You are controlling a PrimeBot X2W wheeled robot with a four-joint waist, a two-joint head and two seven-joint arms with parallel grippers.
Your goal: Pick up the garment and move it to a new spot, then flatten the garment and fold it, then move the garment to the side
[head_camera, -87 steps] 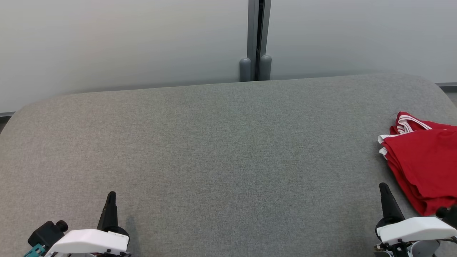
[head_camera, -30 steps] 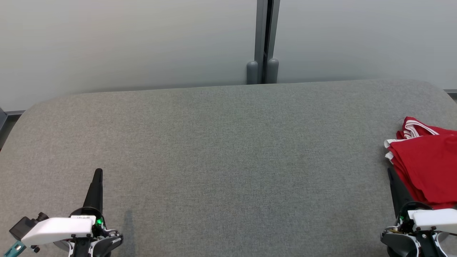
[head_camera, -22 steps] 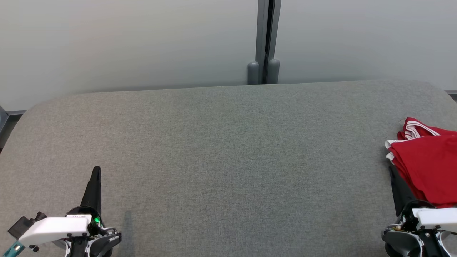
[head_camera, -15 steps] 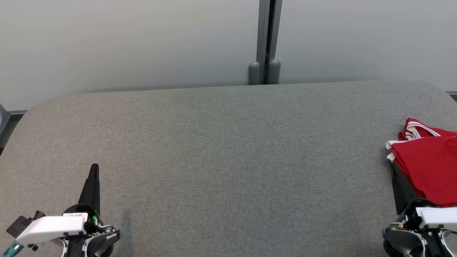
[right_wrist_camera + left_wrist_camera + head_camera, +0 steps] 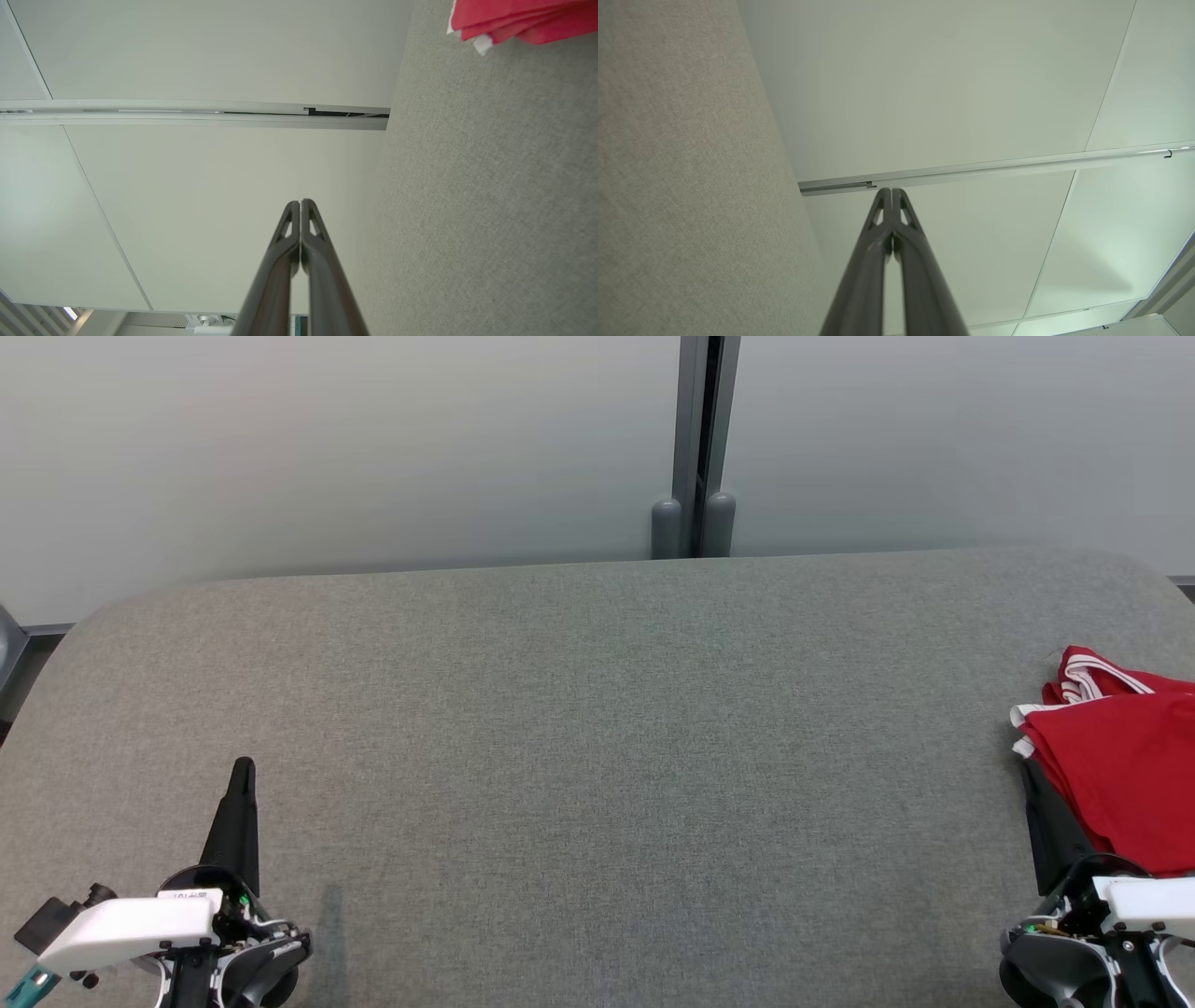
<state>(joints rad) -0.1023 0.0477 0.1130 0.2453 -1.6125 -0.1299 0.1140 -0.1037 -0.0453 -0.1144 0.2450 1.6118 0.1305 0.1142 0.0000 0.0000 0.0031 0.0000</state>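
Head view, right edge: folded red garment lies just right of the right gripper, which is pinched together and empty; left gripper likewise, lower left.

Grey fabric tabletop against pale wall panels; a grey post splits them

Bright, even, diffuse light — sharp frames, a faint shadow beside the left hand
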